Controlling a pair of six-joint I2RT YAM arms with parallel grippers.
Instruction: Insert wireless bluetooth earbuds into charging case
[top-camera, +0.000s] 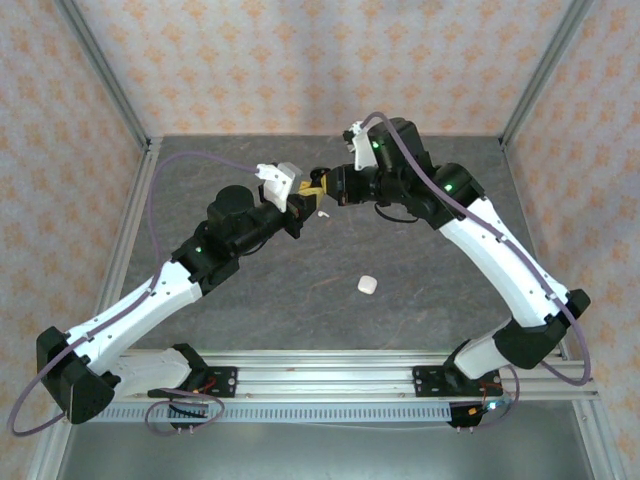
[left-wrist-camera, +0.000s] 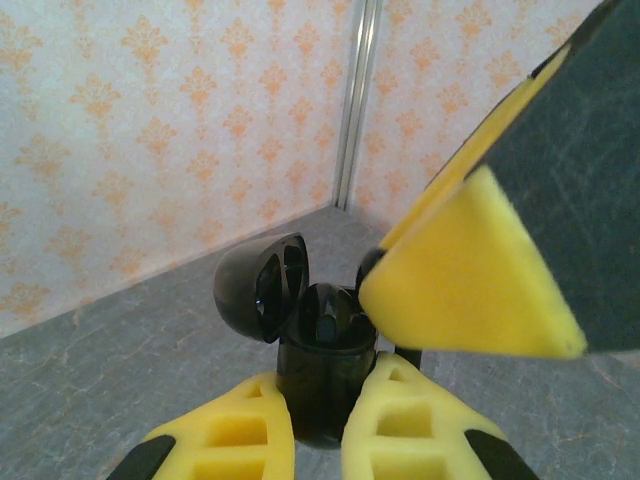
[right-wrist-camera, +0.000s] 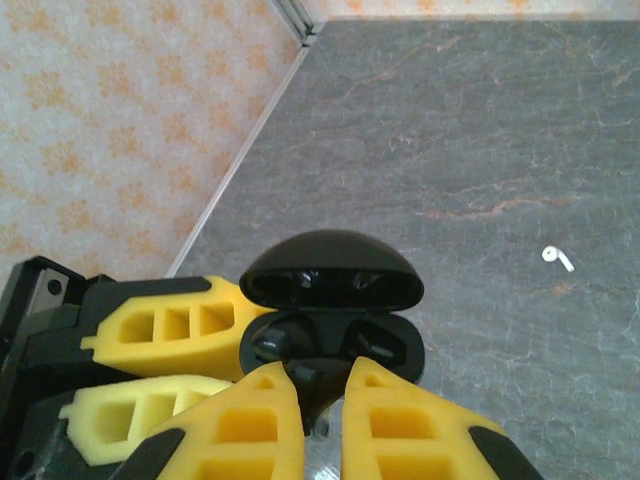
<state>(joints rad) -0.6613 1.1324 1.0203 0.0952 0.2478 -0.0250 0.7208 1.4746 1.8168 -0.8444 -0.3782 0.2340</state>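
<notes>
Black charging case (left-wrist-camera: 322, 345) (lid open) clamped in left pincer (left-wrist-camera: 327, 400); right pincer (right-wrist-camera: 316, 400) pinches a black earbud (right-wrist-camera: 303, 380) at its opening

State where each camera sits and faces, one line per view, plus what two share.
Top external: above and behind, looking down on the table; left arm and right arm show.
Left wrist: facing a corner post; left pincer grips the open black case.
Right wrist: tilted down at the table; right pincer close to the case.
Shared: both wrist views see that case.
</notes>
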